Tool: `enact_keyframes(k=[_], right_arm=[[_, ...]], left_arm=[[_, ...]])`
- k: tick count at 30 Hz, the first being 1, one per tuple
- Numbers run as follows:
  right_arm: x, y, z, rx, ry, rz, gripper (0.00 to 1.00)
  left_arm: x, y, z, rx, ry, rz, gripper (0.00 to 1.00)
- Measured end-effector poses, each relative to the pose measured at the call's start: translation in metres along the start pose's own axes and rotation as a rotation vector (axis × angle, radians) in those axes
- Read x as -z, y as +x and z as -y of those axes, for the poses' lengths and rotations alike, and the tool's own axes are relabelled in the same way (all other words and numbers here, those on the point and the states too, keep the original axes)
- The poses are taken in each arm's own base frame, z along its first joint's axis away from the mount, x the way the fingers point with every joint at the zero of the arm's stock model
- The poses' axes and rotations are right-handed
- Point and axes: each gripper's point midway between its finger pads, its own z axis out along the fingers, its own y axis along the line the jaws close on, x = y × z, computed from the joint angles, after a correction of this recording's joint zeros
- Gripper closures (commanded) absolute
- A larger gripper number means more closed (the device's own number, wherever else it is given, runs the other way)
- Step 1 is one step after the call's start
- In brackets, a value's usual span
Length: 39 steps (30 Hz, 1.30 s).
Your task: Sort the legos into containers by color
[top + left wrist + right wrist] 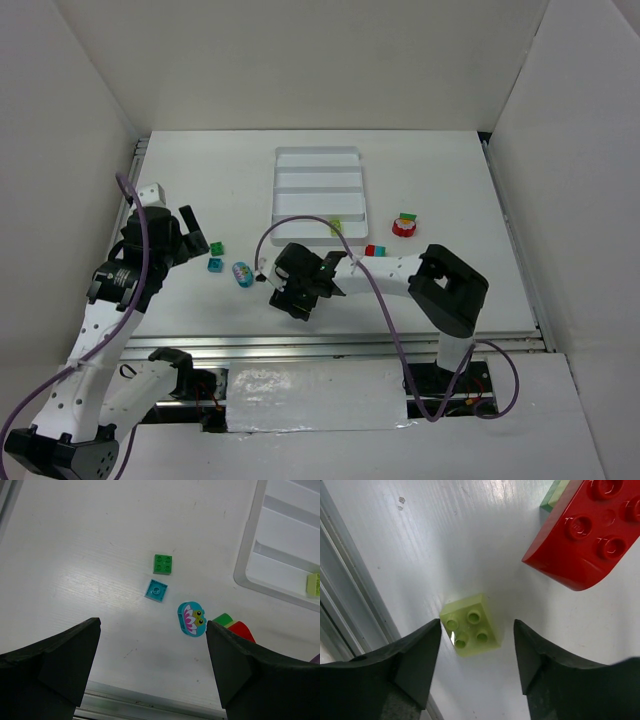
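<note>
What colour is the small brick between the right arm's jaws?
The brick is pale yellow-green, clearest in the right wrist view.

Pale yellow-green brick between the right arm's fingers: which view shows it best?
The right wrist view: the brick lies studs up, large and sharp, between the right gripper's fingers. In the top view that gripper covers it. The left wrist view misses it; the pale brick there lies in the tray.
</note>
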Motion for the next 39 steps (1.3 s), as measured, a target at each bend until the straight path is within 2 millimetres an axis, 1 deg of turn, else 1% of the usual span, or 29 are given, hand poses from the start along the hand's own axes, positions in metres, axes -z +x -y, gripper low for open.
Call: enact_keyframes(k=[2,6,7,10,11,12,13,16,18,20,21,22,24,26,29,31,34,36,37,39], right_arm=[[-0.002,0.002,0.001,-0.001,0.004,-0.007,0.41],[-0.005,0.005,0.002,-0.006,0.010,-0.017,0.43],[-0.006,0.005,0.002,-0.006,0.012,-0.017,0.46],[-0.006,0.004,0.004,-0.006,0.024,-0.017,0.58],[-0.006,0.004,0.005,-0.008,0.029,-0.016,0.67],[-0.006,0.004,0.005,-0.009,0.031,-0.014,0.72],[-0.006,0.004,0.005,-0.021,0.034,-0.013,0.79],[-0.002,0.008,0.002,-0.032,0.037,-0.002,0.84],[0.005,0.018,-0.002,-0.051,0.040,0.007,0.86],[0.021,0.028,-0.004,-0.075,0.059,0.026,0.86],[0.030,0.030,-0.003,-0.090,0.075,0.048,0.87],[0.041,0.030,-0.002,-0.104,0.086,0.076,0.87],[0.062,0.021,0.006,-0.144,0.112,0.154,0.86],[0.083,0.005,0.028,-0.211,0.158,0.252,0.86],[0.104,-0.009,0.068,-0.335,0.243,0.326,0.84],[0.113,-0.017,0.104,-0.457,0.335,0.334,0.84],[0.124,-0.036,0.165,-0.642,0.475,0.349,0.83],[0.129,-0.040,0.203,-0.743,0.553,0.357,0.82],[0.129,-0.038,0.217,-0.785,0.584,0.355,0.81],[0.128,-0.027,0.241,-0.860,0.643,0.326,0.81]], left_arm=[[0.000,0.000,0.001,0.000,0.003,-0.001,0.00],[0.001,0.000,0.001,0.001,0.005,0.001,0.00],[0.001,0.000,0.001,0.001,0.005,0.002,0.00],[0.002,-0.001,0.001,0.003,0.007,0.006,0.01],[0.002,-0.001,0.001,0.003,0.007,0.006,0.01],[0.002,-0.001,0.001,0.003,0.008,0.007,0.00],[0.002,-0.001,0.001,0.003,0.008,0.007,0.01],[0.002,-0.001,0.001,0.003,0.008,0.008,0.01],[0.002,-0.001,0.001,0.003,0.008,0.008,0.00],[0.002,-0.001,0.000,0.003,0.008,0.008,0.00],[0.002,-0.001,0.000,0.003,0.007,0.008,0.00],[0.002,-0.001,0.000,0.003,0.007,0.008,0.01],[0.002,-0.001,0.000,0.003,0.007,0.008,0.00],[0.002,-0.001,0.000,0.003,0.007,0.008,0.00],[0.002,-0.001,0.000,0.003,0.007,0.007,0.01],[0.002,-0.001,0.000,0.003,0.007,0.007,0.00],[0.002,-0.001,0.000,0.003,0.006,0.007,0.00],[0.002,-0.001,0.000,0.003,0.006,0.007,0.00],[0.002,-0.001,0.000,0.003,0.006,0.008,0.01],[0.002,-0.001,0.000,0.003,0.006,0.007,0.01]])
